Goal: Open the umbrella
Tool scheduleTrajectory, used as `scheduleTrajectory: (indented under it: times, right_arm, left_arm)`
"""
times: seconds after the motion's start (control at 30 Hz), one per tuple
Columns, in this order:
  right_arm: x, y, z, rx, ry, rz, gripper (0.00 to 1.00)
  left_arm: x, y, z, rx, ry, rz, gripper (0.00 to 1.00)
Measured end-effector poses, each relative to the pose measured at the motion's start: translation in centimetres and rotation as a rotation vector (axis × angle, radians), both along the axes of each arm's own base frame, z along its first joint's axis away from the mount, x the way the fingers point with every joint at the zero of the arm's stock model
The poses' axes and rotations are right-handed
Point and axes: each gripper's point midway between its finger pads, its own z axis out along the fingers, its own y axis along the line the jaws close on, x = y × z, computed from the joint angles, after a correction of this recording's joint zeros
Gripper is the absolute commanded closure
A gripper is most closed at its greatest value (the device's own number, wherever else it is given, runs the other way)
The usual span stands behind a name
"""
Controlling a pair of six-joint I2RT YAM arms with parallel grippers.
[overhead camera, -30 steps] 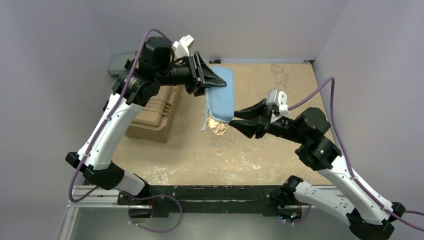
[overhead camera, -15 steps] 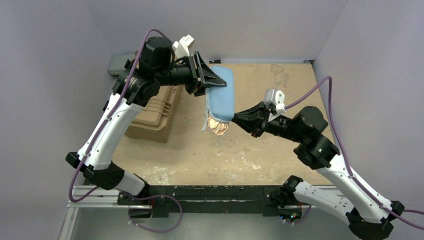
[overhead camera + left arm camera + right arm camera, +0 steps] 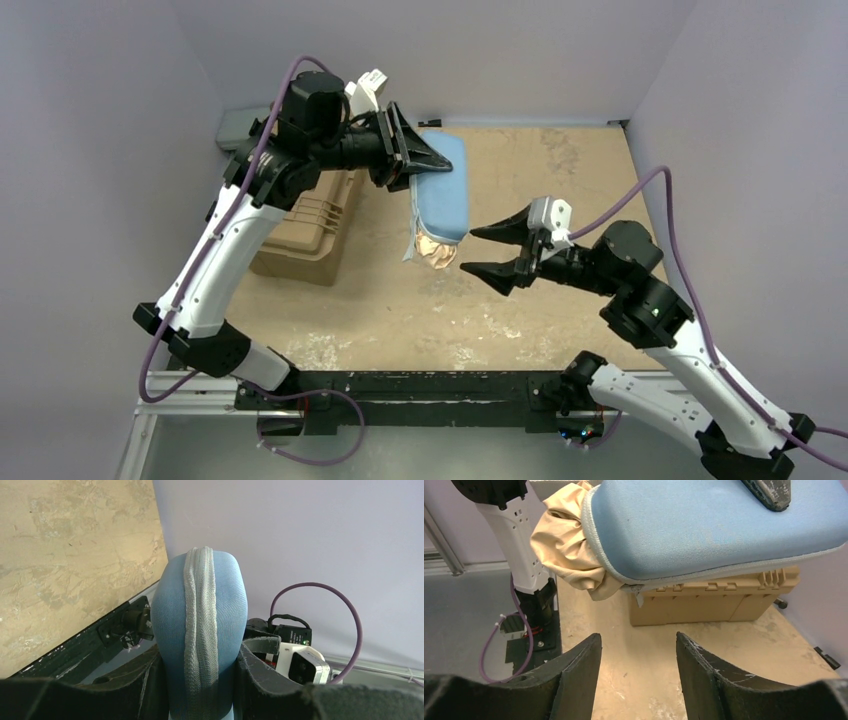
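Note:
A light-blue fabric sleeve (image 3: pixel 443 195) hangs above the table with my left gripper (image 3: pixel 425 160) shut on its far end. In the left wrist view both black fingers press the sleeve (image 3: pixel 200 605) from either side. The umbrella (image 3: pixel 436 254) shows only as crumpled beige cloth spilling from the sleeve's near end; its shaft and handle are hidden. My right gripper (image 3: pixel 467 250) stands open just right of that cloth and touches nothing. In the right wrist view the cloth (image 3: pixel 566 545) and sleeve (image 3: pixel 714 525) lie above and beyond the open gripper (image 3: pixel 639 637).
A tan ribbed hard case (image 3: pixel 305 235) sits on the table under the left arm, also visible behind the sleeve as the case (image 3: pixel 714 602). A grey box (image 3: pixel 235 125) is in the back left corner. Purple walls close in three sides; a black rail (image 3: pixel 420 385) runs along the near edge.
The right gripper shut close to the sleeve's near end, then opened partway and sank a little. The left gripper and sleeve have stayed put.

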Motion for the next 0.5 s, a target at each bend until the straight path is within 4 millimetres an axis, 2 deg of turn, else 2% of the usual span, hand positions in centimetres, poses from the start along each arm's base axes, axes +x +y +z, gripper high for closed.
scheduleTrajectory:
  times: [0.17,0.5]
  right_arm:
    - [-0.4,-0.7,0.5,0.005,-0.036,-0.008,0.5]
    - [0.0,-0.4,0.4,0.004,-0.036,-0.012,0.63]
  left_arm:
    - [0.0,0.0,-0.4,0.013,0.019,0.0,1.0]
    - [0.0,-0.8,-1.5,0.04,0.051,-0.002,1.0]
